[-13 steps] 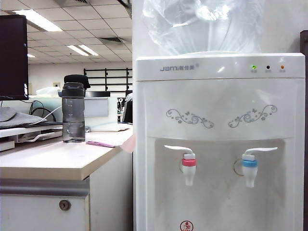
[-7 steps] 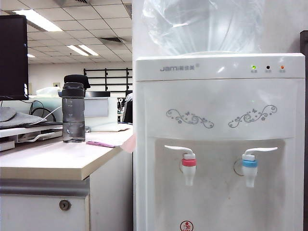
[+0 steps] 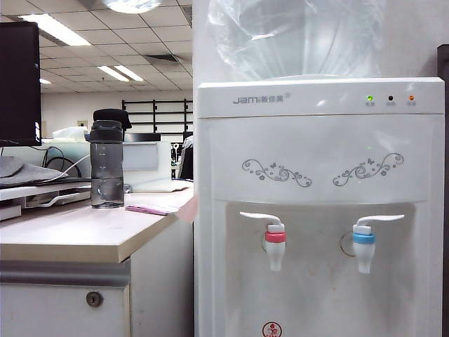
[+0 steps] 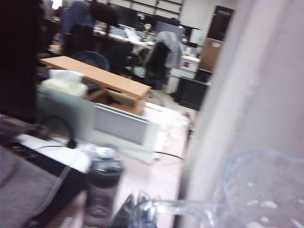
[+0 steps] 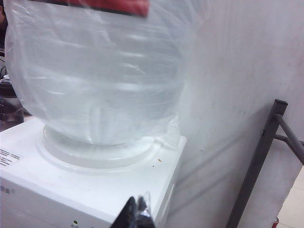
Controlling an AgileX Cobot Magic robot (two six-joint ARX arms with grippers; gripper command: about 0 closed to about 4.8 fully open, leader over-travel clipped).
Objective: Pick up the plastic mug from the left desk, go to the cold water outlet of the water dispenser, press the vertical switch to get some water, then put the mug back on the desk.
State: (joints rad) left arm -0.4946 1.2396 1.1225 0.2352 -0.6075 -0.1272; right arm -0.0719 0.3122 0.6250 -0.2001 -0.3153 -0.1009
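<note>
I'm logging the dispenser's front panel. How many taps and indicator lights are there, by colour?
Red-collared tap: 1
Blue-collared tap, the cold water outlet: 1
Green indicator light: 1
Dark indicator light: 1
Orange indicator light: 1
Total: 5

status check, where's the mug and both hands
Left hand shut on plastic mug, beside the water dispenser. Right hand above the dispenser top, shut and empty. Cold water outlet unobstructed.

An open office with a tiled ceiling (image 3: 91, 42) and lit light panels (image 3: 52, 28). Black shelving (image 3: 158, 112) lines the far wall. A monitor (image 3: 19, 83) stands left.
</note>
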